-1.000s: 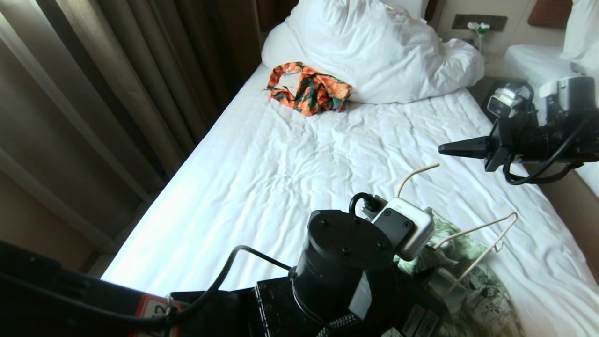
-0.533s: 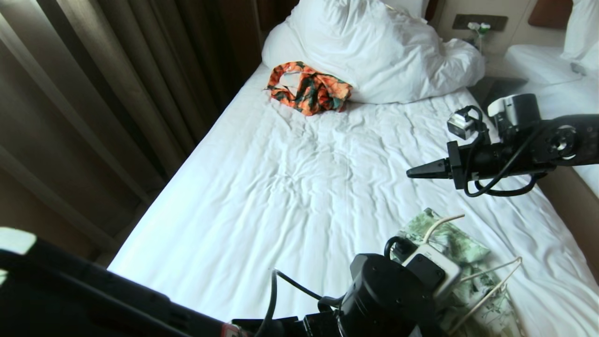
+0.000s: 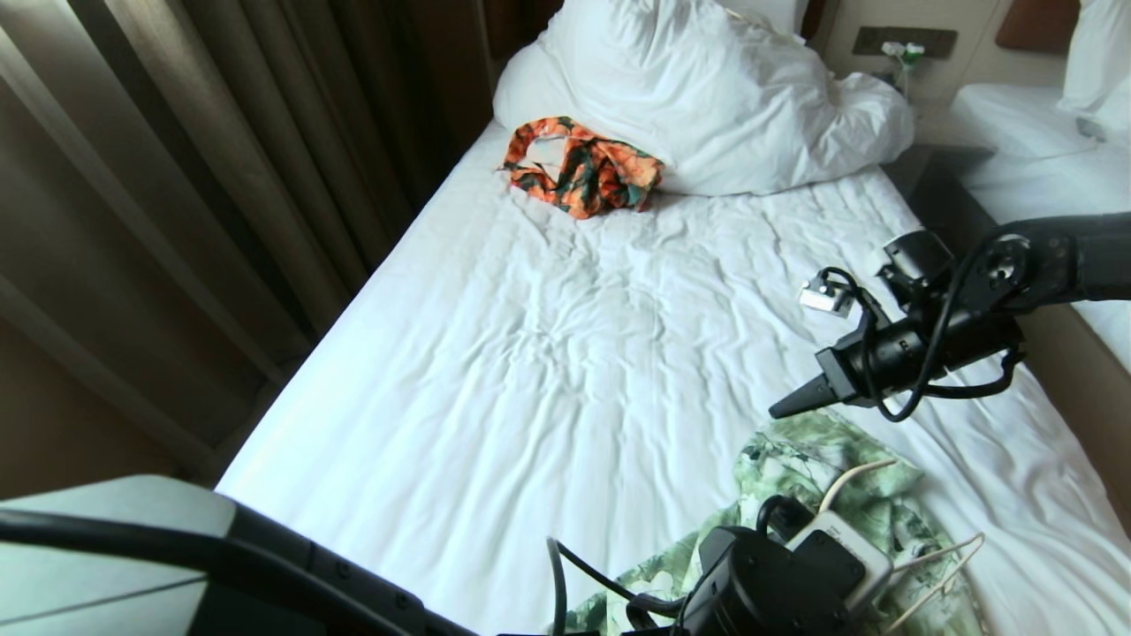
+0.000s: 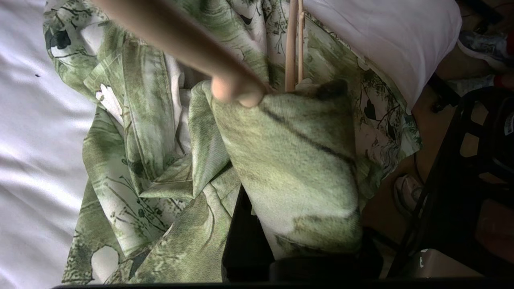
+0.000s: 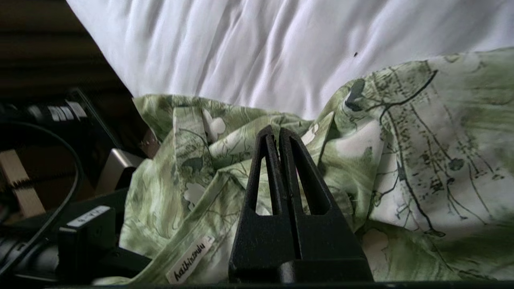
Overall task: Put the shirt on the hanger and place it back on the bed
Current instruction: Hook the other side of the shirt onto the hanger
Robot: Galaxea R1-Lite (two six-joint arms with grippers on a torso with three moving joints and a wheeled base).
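Gripping the shirt [image 4: 297, 168] and hanger [image 4: 292, 44] near the bed [image 3: 548, 353] edge, left hand [image 4: 281, 90]; right hand [image 3: 782, 408] closed, empty, above.

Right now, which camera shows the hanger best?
The head view: the hanger shows its hook and part of its frame over the shirt. The left wrist view shows only a thick, blurred part of it and two thin rods. The right wrist view shows none of it.
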